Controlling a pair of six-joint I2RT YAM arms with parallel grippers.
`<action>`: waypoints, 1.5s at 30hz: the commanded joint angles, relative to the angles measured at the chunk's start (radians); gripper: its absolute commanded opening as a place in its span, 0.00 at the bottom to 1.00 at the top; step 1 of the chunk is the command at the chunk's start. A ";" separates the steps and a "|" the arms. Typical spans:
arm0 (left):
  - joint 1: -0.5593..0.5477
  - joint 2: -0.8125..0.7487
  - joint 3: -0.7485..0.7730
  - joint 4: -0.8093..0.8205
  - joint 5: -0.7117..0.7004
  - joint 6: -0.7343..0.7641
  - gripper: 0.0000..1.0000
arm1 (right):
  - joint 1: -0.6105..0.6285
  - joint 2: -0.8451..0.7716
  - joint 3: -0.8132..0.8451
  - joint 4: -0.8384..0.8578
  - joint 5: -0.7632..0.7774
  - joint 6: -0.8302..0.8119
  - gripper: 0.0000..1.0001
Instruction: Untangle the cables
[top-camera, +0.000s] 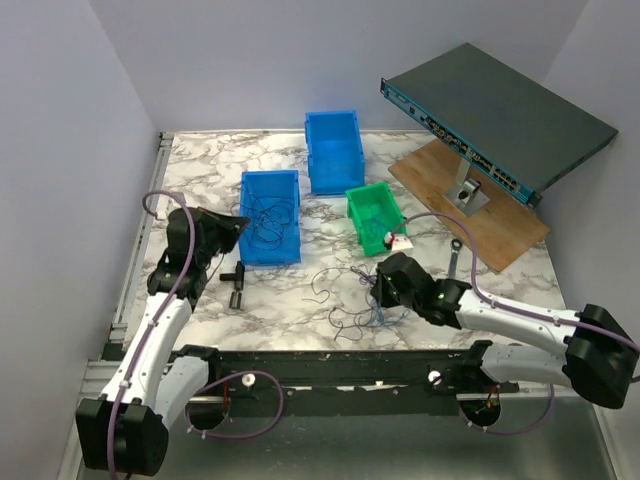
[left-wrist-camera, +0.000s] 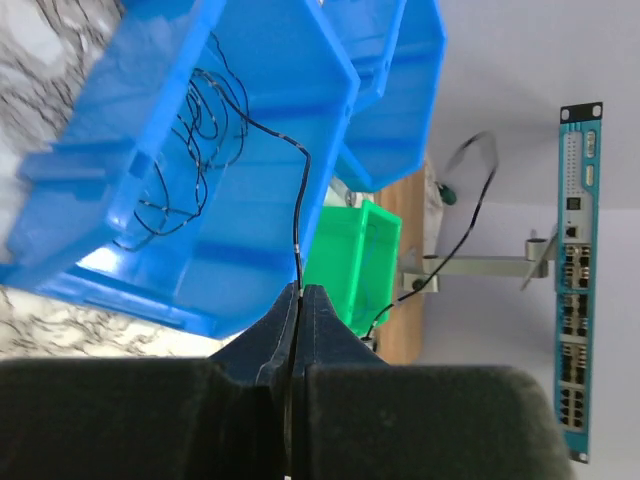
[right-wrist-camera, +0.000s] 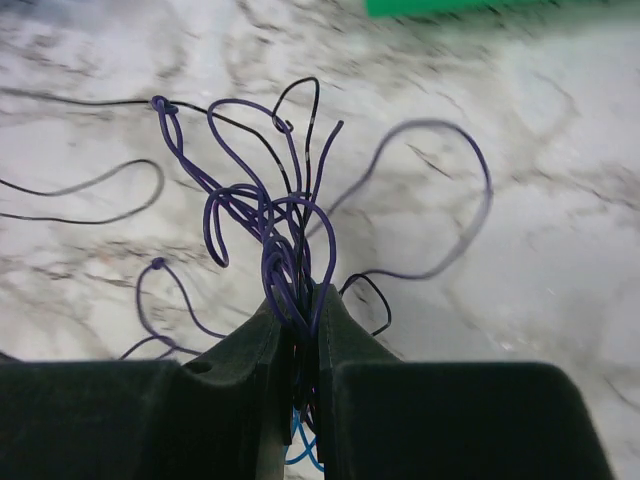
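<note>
Closest to us in the right wrist view, the right gripper (right-wrist-camera: 300, 300) has its fingers nearly pressed together, pinching a bunch of the cables (right-wrist-camera: 268, 225): several purple-blue loops with a black strand among them. The clump is held above the marble table (top-camera: 300, 310), near the green bin (top-camera: 375, 212). Our left gripper (left-wrist-camera: 300, 295) is pressed shut on a single black wire (left-wrist-camera: 299, 210), which runs over the wall of the near blue bin (left-wrist-camera: 250, 260) to coils lying inside it. We cannot tell whether that wire joins the clump. Our worry on the right is that we hold many strands at once, so a pull would likely lift the whole knot and cinch it tighter rather than free one cable. On the left, drawing the wire away could drag its coils against the bin wall, where they may snag and shift or tip the bin. Wires this thin may also slide out of either pinch under tension.
</note>
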 joint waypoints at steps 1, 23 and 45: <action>0.044 0.061 0.114 -0.122 0.008 0.190 0.00 | -0.004 -0.118 -0.077 -0.101 0.194 0.145 0.11; -0.193 0.722 0.619 -0.453 -0.361 0.582 0.00 | -0.004 -0.181 0.039 -0.208 0.341 0.137 0.10; -0.236 0.850 0.761 -0.579 -0.473 0.694 0.16 | -0.004 -0.120 0.009 -0.126 0.250 0.087 0.10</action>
